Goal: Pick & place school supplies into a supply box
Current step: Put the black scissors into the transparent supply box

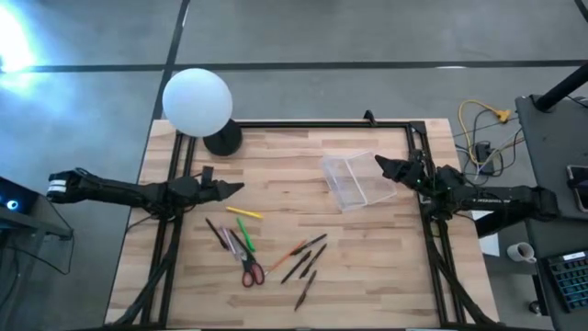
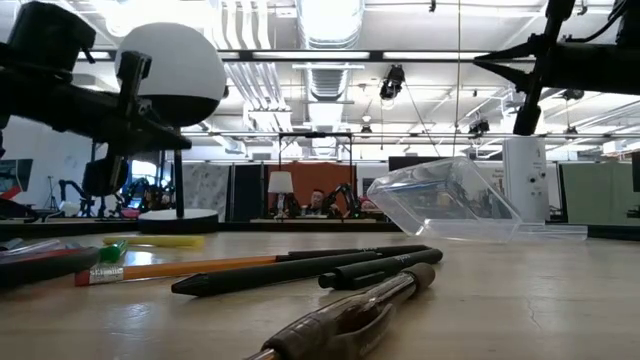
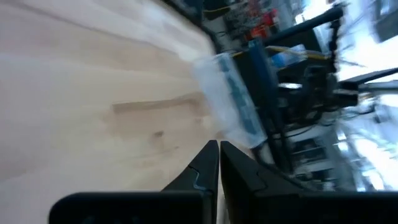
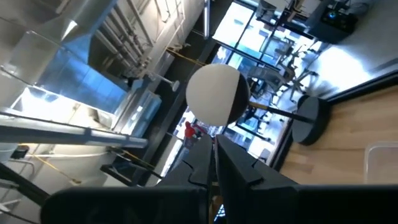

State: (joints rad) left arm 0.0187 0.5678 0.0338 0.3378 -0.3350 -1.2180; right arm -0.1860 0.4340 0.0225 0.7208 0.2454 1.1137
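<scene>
The clear plastic supply box (image 1: 352, 180) lies tilted on the wood table, right of the middle; it also shows in the low view (image 2: 445, 203). The school supplies lie near the front middle: a yellow pen (image 1: 244, 212), red-handled scissors (image 1: 251, 269), a green pen (image 1: 245, 232), an orange pencil (image 1: 290, 253) and dark pens (image 1: 310, 260). My left gripper (image 1: 237, 188) is shut and empty, above the table just behind the yellow pen. My right gripper (image 1: 379, 164) is shut and empty, above the box's right end.
A white round lamp globe (image 1: 197, 101) on a black foot (image 1: 222, 140) stands at the table's far left. Black frame rails (image 1: 312, 126) run along the far edge and both sides. Cables (image 1: 482, 129) lie off the table's right side.
</scene>
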